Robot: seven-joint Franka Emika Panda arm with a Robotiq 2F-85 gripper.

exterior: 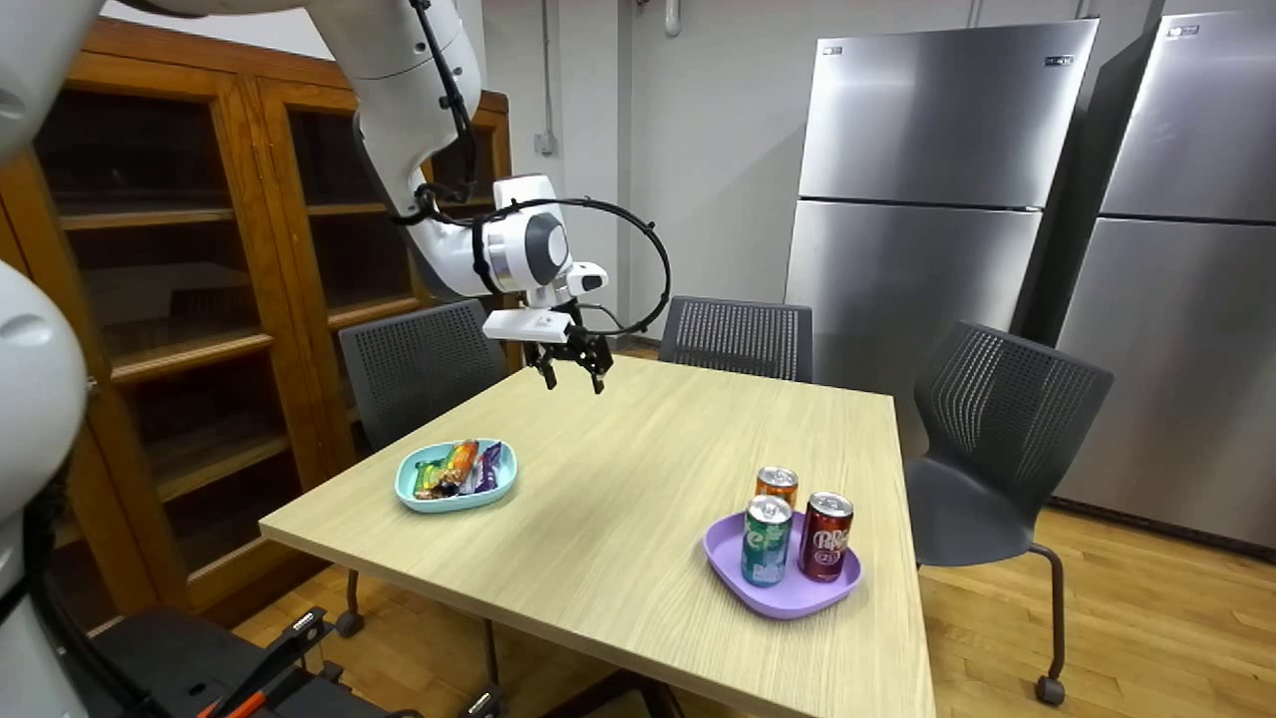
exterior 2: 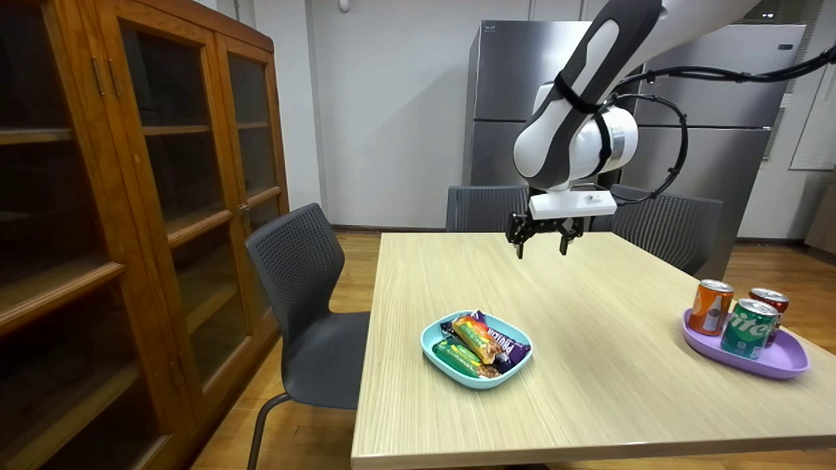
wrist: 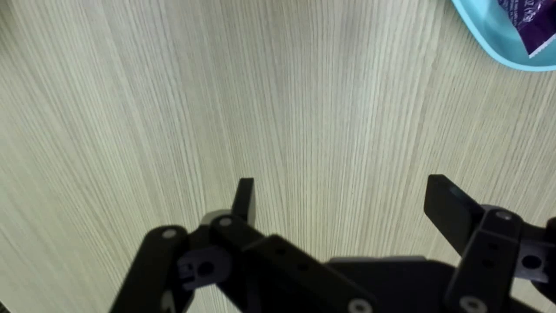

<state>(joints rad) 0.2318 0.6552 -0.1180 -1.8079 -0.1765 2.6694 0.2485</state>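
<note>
Hovers above the tabletop (exterior 2: 588,398) with gripper (exterior 2: 541,252) jaws wide apart, holding nothing, nearer the left-edge bowl (exterior 2: 480,384) than the right-edge cans (exterior 2: 748,329) in both exterior views, best steered clear of either.

Both my exterior views face refrigerators (exterior: 922,229) across the table (exterior 2: 588,313), set back; wrist view looks down close, sharing table, part of blue dish (wrist: 499,43).

A gray chair (exterior 2: 313,326) stands by the wooden cabinet (exterior 2: 140,215), another chair (exterior: 997,469) before two steel refrigerators (exterior: 917,269).
</note>
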